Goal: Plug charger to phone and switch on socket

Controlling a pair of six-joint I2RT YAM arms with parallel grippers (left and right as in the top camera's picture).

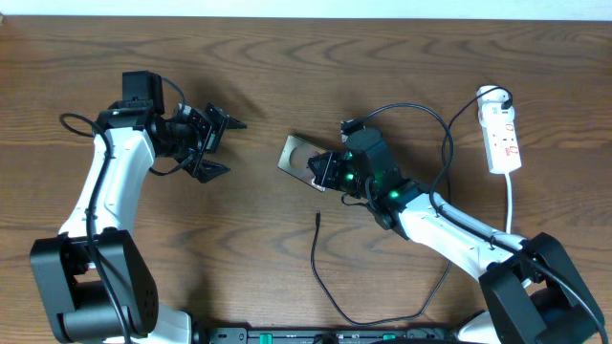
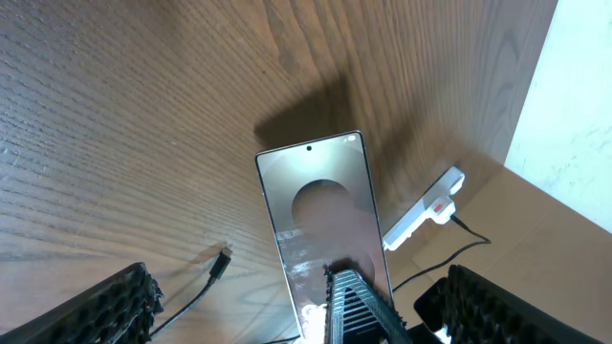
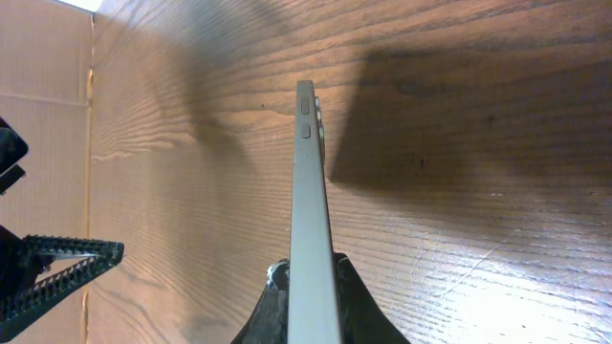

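- The flat pale silver-grey rectangular phone [image 1: 298, 156] is near the middle of the brown wood-grain counter [image 1: 287, 57]. It is held at a slant, and its glossy face, with a pale round patch, looks mostly up.
- The right gripper [image 1: 323, 173] has its jaws clamped on the phone, one on each flat face, at the end nearer the right arm [image 1: 449, 234].
- The right wrist view shows the phone edge-on between those jaws, with its side buttons [image 3: 306, 107] near the far end.
- Whether the phone's lower edge touches the counter cannot be told.
- The left gripper [image 1: 225, 146] hovers to the left of the phone, well apart from it. Its jaws are spread wide, hold nothing, and open toward the phone.
- The long thin black charger cable [image 1: 325, 287] lies on the counter on the robot's side of the phone.
- Its small plug tip [image 1: 316, 218] lies near the phone but clear of it, and neither pair of jaws touches it.
- From the tip the cable curves away from the phone toward the counter's near edge. It then bends back up to the right of the phone, passing the right arm.
- The small white oblong power strip [image 1: 503, 134] with red markings lies far to the right of the phone. Its white cord [image 1: 510, 205] trails toward the robot's side.
- The strip's switch position is too small to read.
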